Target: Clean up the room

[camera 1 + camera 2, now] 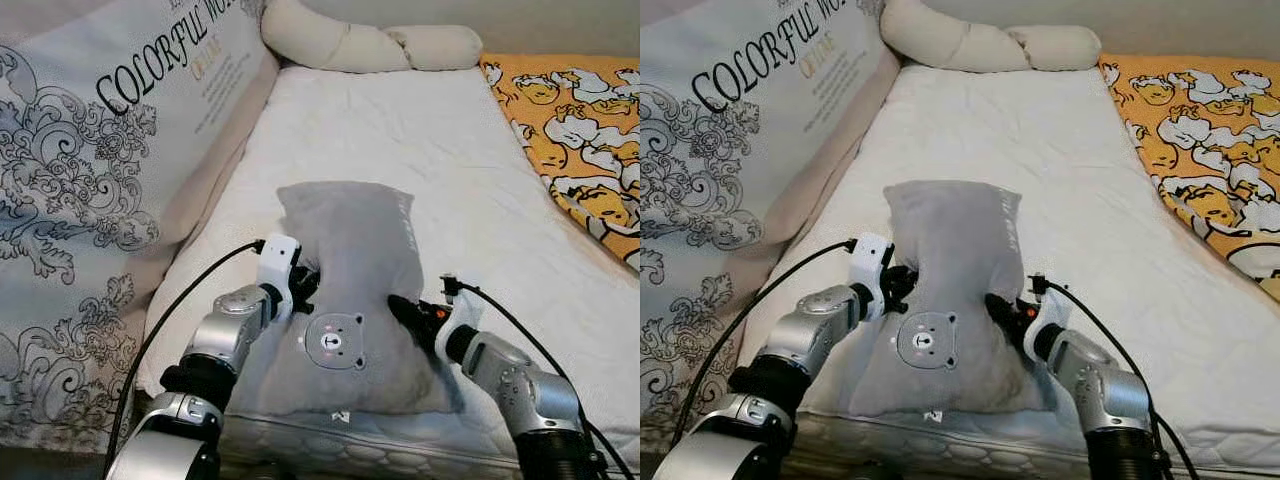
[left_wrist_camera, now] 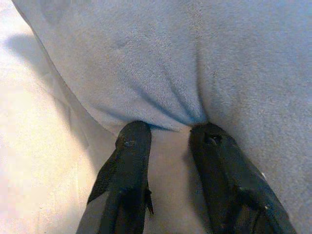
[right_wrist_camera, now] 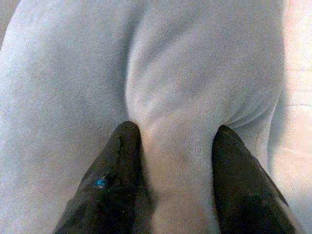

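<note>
**Claws pinch grey pillow from both sides**

Left claw [image 1: 305, 285] bites into the left edge of the pillow [image 1: 350, 260], its fingers [image 2: 127, 165] squeezing a fold of grey plush. Right claw [image 1: 405, 308] does the same on the right edge, a ridge of fabric bunched between its fingers [image 3: 122, 161]. Neither is fully pressed together; each pinches cloth.

That pillow, with a bear face patch [image 1: 333, 342], lies at the near edge of the bed [image 1: 450, 160], propped up a little between the claws. Far off, a cream bolster [image 1: 370, 42] lies along the head of the bed; a printed cushion [image 1: 100, 150] leans at the left and a yellow blanket [image 1: 585, 140] lies at the right.

By my reading the grasp is made but the pillow is not yet placed; carrying it to the head of the bed appears to remain.
</note>
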Available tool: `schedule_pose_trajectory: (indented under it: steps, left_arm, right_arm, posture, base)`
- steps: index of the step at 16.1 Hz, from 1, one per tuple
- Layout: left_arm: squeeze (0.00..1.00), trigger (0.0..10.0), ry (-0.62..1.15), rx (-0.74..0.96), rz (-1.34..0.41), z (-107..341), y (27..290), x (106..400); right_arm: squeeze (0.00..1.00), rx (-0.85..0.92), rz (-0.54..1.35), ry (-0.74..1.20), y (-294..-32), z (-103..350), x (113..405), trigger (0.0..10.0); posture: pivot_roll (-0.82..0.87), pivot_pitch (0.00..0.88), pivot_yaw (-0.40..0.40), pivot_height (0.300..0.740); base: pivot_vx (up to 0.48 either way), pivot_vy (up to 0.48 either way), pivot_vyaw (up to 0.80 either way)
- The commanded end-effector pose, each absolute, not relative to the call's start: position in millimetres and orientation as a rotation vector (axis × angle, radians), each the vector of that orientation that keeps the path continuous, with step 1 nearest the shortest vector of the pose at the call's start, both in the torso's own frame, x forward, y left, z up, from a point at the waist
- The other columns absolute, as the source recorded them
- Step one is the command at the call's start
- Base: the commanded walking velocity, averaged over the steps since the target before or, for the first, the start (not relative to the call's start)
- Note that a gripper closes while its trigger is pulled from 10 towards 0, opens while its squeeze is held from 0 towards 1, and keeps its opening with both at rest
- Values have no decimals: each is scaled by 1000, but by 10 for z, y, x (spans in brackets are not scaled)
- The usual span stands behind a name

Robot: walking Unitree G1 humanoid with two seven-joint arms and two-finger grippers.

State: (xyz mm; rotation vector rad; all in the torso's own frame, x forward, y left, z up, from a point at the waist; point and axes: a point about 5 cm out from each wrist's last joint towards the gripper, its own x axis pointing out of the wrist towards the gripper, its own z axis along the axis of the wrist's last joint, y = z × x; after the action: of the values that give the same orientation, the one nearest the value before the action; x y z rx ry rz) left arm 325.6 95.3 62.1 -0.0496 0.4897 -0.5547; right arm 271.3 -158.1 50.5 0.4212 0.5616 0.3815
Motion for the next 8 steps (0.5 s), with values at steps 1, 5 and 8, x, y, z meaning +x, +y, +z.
schedule_pose_trajectory:
  steps: [1,5,8]
  left_arm:
    - [0,0,497,-44,-567,614,922,3236]
    - [0,0,477,-85,-565,670,881,3223]
    - [0,0,395,-76,-574,851,857,3269]
  right_arm:
    - [0,411,379,545,-1540,528,2714,0]
    - [0,372,361,541,-1486,538,2672,0]
    - [0,349,334,437,-1445,730,2739,0]
  posture:
    - [-53,0,57,740]
    - [-55,0,60,740]
    - [-67,0,72,740]
  base:
    - [0,0,0]
    - [0,0,0]
    - [0,0,0]
